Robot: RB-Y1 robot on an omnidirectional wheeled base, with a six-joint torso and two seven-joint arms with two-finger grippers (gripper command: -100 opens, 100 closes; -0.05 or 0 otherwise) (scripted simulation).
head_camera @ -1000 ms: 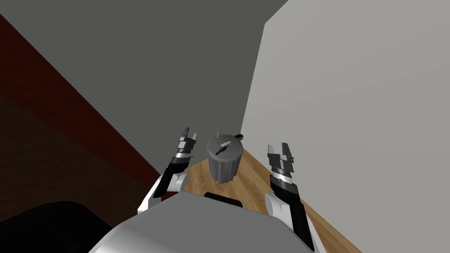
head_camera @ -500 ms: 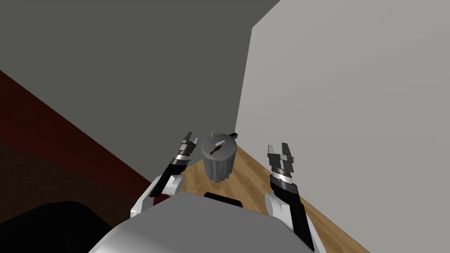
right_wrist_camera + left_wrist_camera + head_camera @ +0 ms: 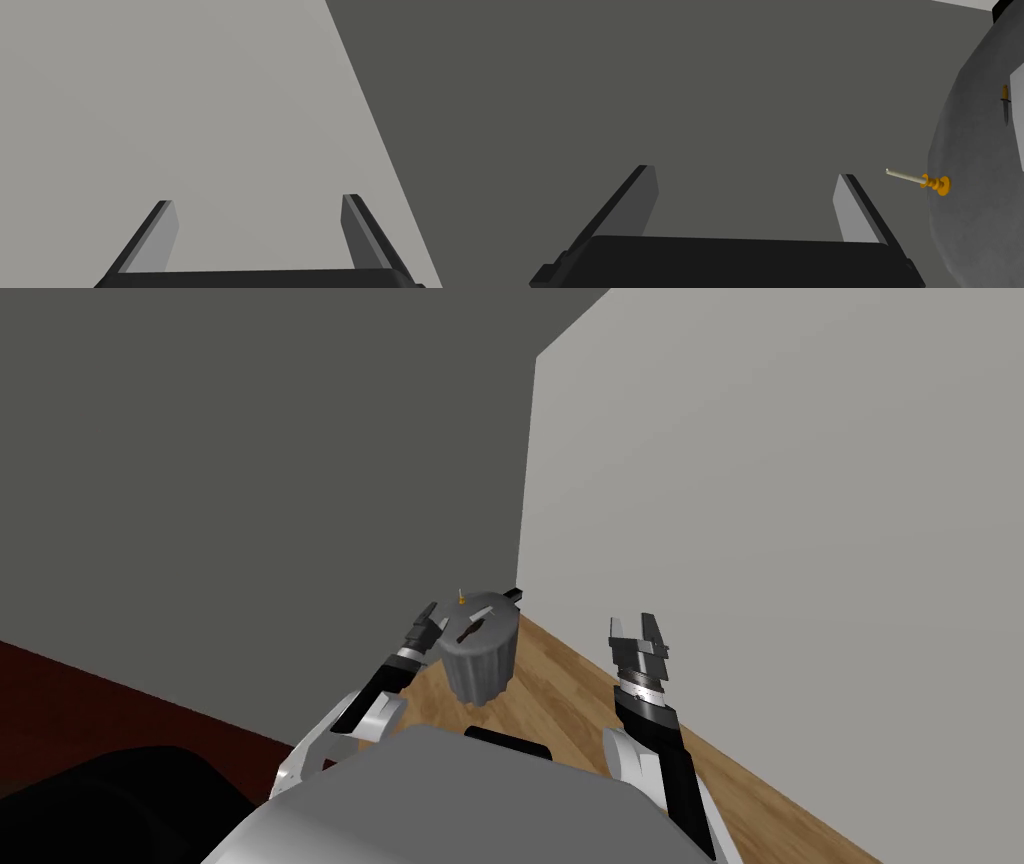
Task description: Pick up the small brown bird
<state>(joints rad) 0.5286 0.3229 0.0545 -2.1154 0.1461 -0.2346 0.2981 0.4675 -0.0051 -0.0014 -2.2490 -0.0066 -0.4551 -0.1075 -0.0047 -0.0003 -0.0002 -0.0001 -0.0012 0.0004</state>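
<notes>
A small dark brown bird-like figure (image 3: 467,634) lies on top of a round grey table (image 3: 480,673) with ribbed sides. In the left wrist view it is out of sight; the thin dark shape with an orange-brown end (image 3: 1005,106) on the table top (image 3: 977,200) is a small dagger. My left gripper (image 3: 430,620) is open (image 3: 744,172), level with the table's left rim and just beside it, with nothing between its fingers. My right gripper (image 3: 636,628) hangs open (image 3: 257,200) to the right of the table, facing a wall.
An orange candlestick with a white candle (image 3: 924,180) stands at the table's edge nearest my left gripper. A white flat thing (image 3: 482,614) and a black thing (image 3: 512,593) also rest on top. A pale wall ends in an edge (image 3: 525,488) behind the table. The floor (image 3: 570,688) is wooden.
The whole head view has swung, so I have turned; the table now sits further left in it. My left gripper now sits slightly lower in the view, closer to the table's rim. The right arm holds still.
</notes>
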